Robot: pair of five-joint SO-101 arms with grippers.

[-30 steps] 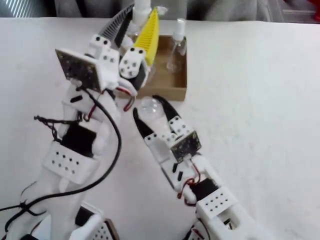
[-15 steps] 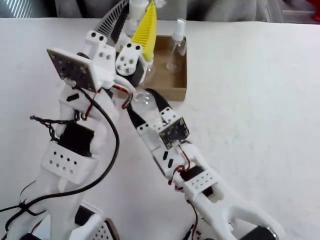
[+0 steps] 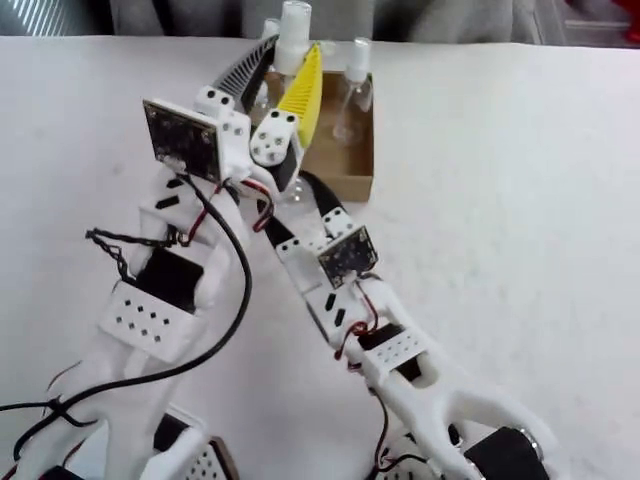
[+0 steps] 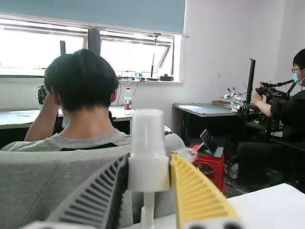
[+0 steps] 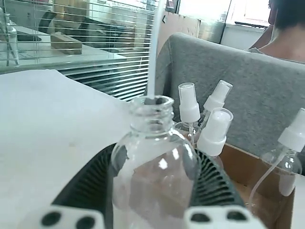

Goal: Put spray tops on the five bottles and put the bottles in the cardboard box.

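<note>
White desk (image 3: pixel 500 200) is carrying both arms; a grey padded seat back (image 5: pixel 248 71) is sitting behind its far edge, with window blinds (image 5: pixel 119 81) showing beyond.

Left claw (image 4: pixel 148 162) is sitting at the upper middle of the high view, clamped on a white spray top (image 4: pixel 147 138). Black finger (image 4: pixel 95 195) is pressing 1 side of the collar and yellow finger (image 4: pixel 195 195) the other. Nozzle stem is pointing up and the dip tube (image 5: pixel 153 47) is hanging straight down.

Right claw (image 5: pixel 155 152) is sitting just below the left one in the high view, partly under the left arm. It is wrapped around the body of 1 clear open bottle (image 5: pixel 152 191) and holding it upright.

Tube tip is sitting right at the bottle's neck (image 5: pixel 152 102); can't tell how far in it is going. Spray head is hanging above the neck, not seated.

Cardboard box (image 3: pixel 345 180) is lying at the upper middle of the high view, just beyond both claws. 4 capped bottles (image 5: pixel 214 129) are standing grouped behind the held one. 1 of them (image 3: pixel 354 90) is clearly standing inside the box at its right side. The left claw is partly hiding the others, so can't tell exactly where they are sitting.
</note>
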